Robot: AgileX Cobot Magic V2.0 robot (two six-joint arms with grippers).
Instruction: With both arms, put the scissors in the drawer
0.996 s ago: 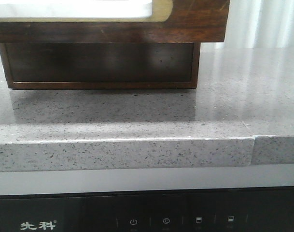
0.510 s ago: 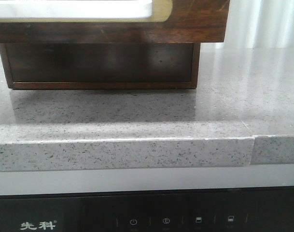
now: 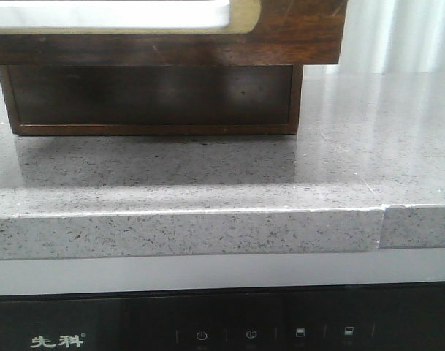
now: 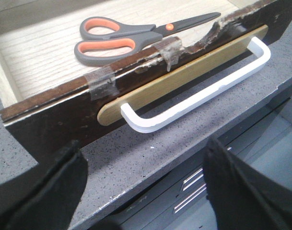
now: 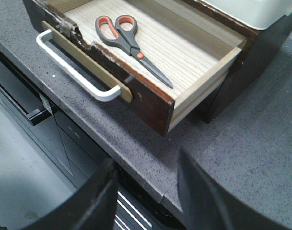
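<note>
Left wrist view is showing the scissors [image 4: 136, 37] lying inside the open drawer [image 4: 54, 120] on the table [image 4: 150, 158]; both arms' fingers [image 4: 141, 191] [image 5: 146, 191] are gaping empty.

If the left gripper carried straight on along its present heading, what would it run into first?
Probably the white handle on the front of the open drawer, or the countertop just short of it; depth is unclear. The left gripper is open, and the scissors lie inside beyond.
</note>
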